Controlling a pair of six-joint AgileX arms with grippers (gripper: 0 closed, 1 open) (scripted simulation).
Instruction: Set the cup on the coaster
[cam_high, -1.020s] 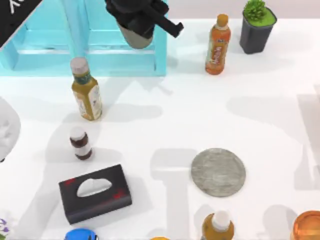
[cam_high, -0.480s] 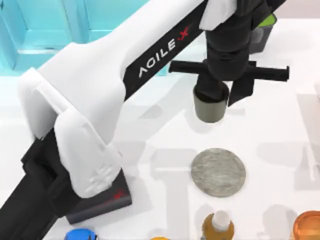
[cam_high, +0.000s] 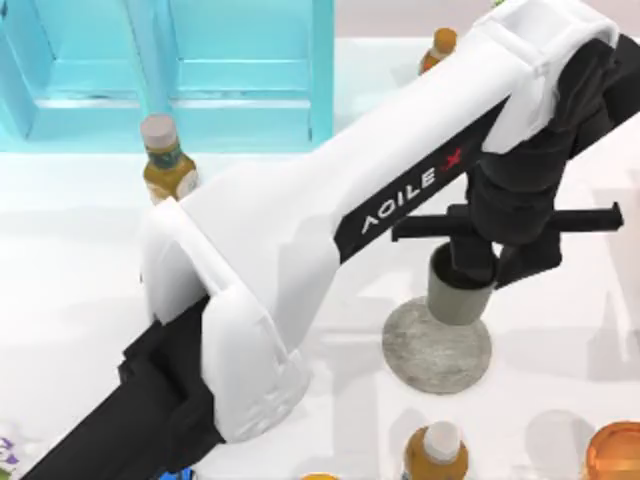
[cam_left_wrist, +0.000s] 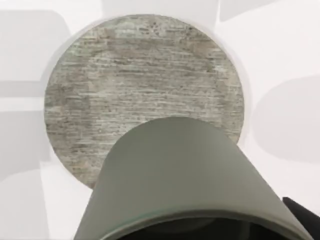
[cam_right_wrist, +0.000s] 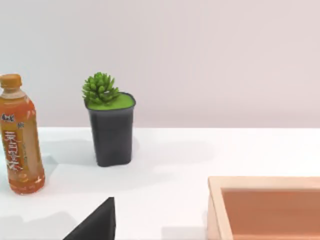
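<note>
Left arm: reaches in a long diagonal across the desk from the lower left of the top view to the right of centre, its white link crossing the middle and its black wrist pointing down over the coaster.
Left claw: closed around the cup's upper part from above; the black body hides the fingers themselves in the top view.
Cup: grey-olive, upright in the left claw, over the upper edge of the coaster. In the left wrist view the cup overlaps one side of the disc; whether its base touches the stone I cannot tell.
Coaster: mottled grey round disc lying flat on the desk, right of centre; in the left wrist view the coaster shows most of its face bare.
Right arm: parked off the right side; its wrist camera looks across the far end of the desk. Whether its claw is wide or narrow I cannot tell.
Black pot: holds a small green succulent and stands near the back wall.
Orange drink bottle: upright, beside the pot, well apart from it.
Blue rack: at the far left of the desk.
Yellow-brown bottle: upright just in front of the rack.
Tan tray: open, nothing visible inside.
Copper container: at the near right corner.
Capped bottle: stands just below the coaster.
</note>
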